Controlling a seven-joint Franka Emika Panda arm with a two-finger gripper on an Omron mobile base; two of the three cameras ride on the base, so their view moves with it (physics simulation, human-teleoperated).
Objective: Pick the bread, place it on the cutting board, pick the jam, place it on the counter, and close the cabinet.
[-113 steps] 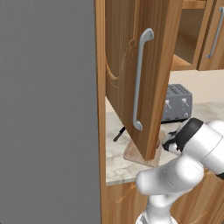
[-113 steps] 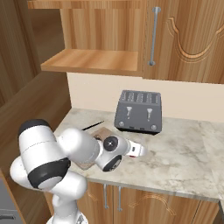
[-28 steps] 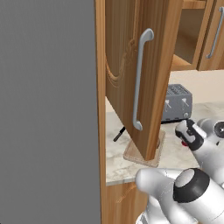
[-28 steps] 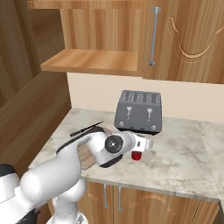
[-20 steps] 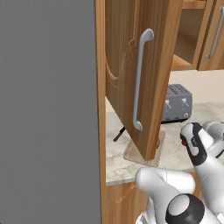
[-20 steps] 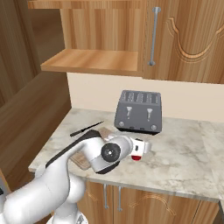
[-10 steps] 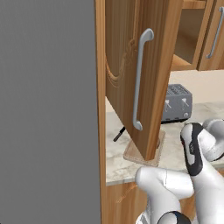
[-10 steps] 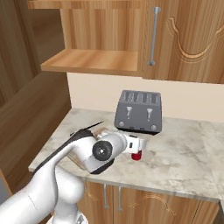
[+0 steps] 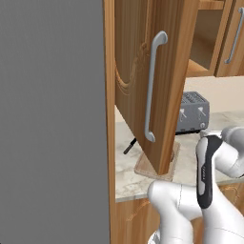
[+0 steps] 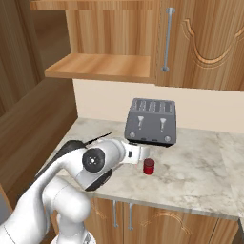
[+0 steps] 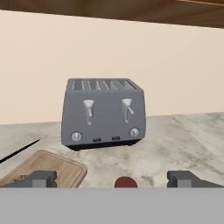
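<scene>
- I see the jam (image 10: pixel 149 166) standing upright on the counter (image 10: pixel 200 167), in front of the grey toaster (image 10: pixel 150 121) and a little toward its right end in the right base view; nothing grips it
- In the hand view the jam's (image 11: pixel 126 182) dark red top shows at the bottom edge, between the two finger tips and apart from both; the gripper (image 11: pixel 114 179) has its jaws spread wide, one finger tip (image 11: pixel 40 178) far left and the other far right
- In the right base view the gripper's (image 10: pixel 138 153) white hand lies low over the counter just left of the jam, pointing toward it; I cannot tell from there whether it touches the jar
- The cutting board (image 11: pixel 48 168) lies flat on the counter to the left of the toaster's (image 11: pixel 103 113) front, its rounded corner near the left finger tip in the hand view; in the left base view the cutting board (image 9: pixel 144 167) shows partly behind the open door
- I cannot make out the bread in any view; the arm covers most of the board in the right base view
- A thin black utensil (image 9: pixel 129 146) lies on the counter beyond the board; its tip also shows at the left of the hand view
- The cabinet (image 9: pixel 157 81) door stands swung open toward the left base camera, its long silver handle (image 9: pixel 153 86) upright; in the right base view the open cabinet (image 10: pixel 100 66) shows a bare wooden shelf
</scene>
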